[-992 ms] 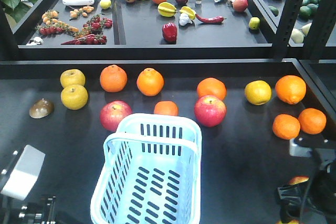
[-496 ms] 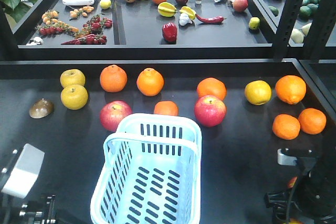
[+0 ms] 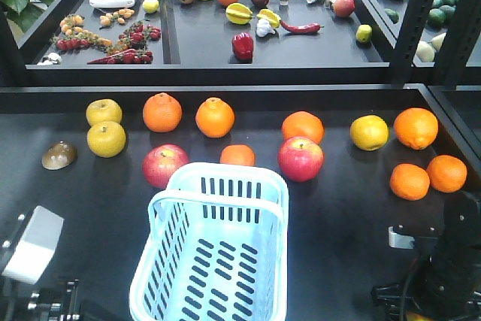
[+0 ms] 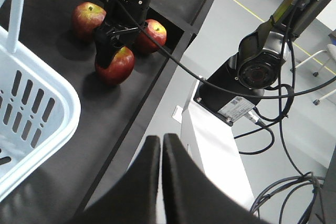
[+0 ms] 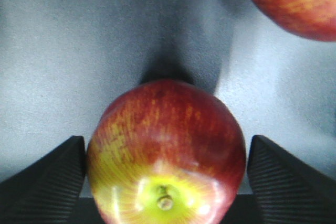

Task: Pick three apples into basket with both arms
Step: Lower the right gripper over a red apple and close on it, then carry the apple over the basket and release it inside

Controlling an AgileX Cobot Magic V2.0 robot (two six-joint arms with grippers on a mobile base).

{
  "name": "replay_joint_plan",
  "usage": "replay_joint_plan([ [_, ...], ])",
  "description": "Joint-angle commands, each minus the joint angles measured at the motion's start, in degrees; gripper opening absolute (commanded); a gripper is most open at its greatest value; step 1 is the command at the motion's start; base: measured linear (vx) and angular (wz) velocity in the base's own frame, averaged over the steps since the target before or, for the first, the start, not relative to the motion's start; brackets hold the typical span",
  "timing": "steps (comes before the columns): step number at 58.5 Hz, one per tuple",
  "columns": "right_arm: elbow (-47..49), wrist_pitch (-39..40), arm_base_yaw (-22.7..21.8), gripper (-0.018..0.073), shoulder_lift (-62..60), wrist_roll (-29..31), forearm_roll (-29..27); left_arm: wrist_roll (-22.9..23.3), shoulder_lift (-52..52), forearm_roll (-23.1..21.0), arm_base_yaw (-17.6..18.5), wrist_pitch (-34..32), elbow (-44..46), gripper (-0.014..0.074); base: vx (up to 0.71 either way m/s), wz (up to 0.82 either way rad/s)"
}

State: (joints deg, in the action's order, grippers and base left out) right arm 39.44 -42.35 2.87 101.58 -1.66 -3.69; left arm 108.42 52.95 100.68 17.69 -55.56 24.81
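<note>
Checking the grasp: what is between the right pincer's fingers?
One apple, with a slim gap beside one finger, in the right wrist view.

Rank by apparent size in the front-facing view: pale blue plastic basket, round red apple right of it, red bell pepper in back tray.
Pale blue plastic basket
Round red apple
Red bell pepper, though it sits farther back

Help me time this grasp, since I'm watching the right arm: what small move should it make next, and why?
Probably close the right gripper. Its fingers flank an apple that rests on the table. The apple sits centred between them, with what looks like only a sliver of gap on each side, so a squeeze should catch it squarely.
</note>
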Motion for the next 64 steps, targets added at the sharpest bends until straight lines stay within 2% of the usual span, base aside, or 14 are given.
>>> replay_joint_plan([
  [1, 1.0, -0.7, -0.1, 0.0498, -1.8, 0.7, 0.1, -0.1, -0.7, 1.1, 0.0, -0.2, 1.7, -0.0006, 0.0, 0.0],
  [12, 1.0, -3.2, -0.1, 0.0231, -2.3, 2.0, -0.8, -0.1, -0.7, 1.1, 0.0, -0.2, 1.7, -0.0006, 0.0, 0.0],
  [23, 1.0, -7.3, -0.1, -0.0012, -8.4, 10.6, -6.9, -0.1, -0.7, 1.1, 0.0, -0.1, 1.7, -0.0006, 0.0, 0.0],
  [36, 1.0, -12.1, -0.1, -0.0007, -26.6, 25.0, -23.8, -0.1, -0.7, 1.1, 0.0, 0.0, 1.7, -0.0006, 0.0, 0.0],
  [45, 1.0, -13.5, -0.1, -0.0004, -37.5, 30.0, -34.6, -0.1, -0.7, 1.1, 0.0, 0.5, 1.7, -0.0006, 0.0, 0.0],
  [54, 1.0, -16.5, 0.0, -0.0003, -41.6, 37.4, -46.9, -0.1, -0.7, 1.1, 0.0, 1.6, 1.7, -0.0006, 0.0, 0.0],
  [58, 1.0, -16.2, 1.8, -0.0001, -41.8, 41.4, -52.5, -0.1, -0.7, 1.1, 0.0, 2.4, 1.7, -0.0006, 0.0, 0.0],
  [64, 1.0, -12.6, 6.9, 0.0003, -40.8, 42.5, -55.3, -0.1, -0.7, 1.1, 0.0, 3.0, 1.7, -0.0006, 0.0, 0.0],
])
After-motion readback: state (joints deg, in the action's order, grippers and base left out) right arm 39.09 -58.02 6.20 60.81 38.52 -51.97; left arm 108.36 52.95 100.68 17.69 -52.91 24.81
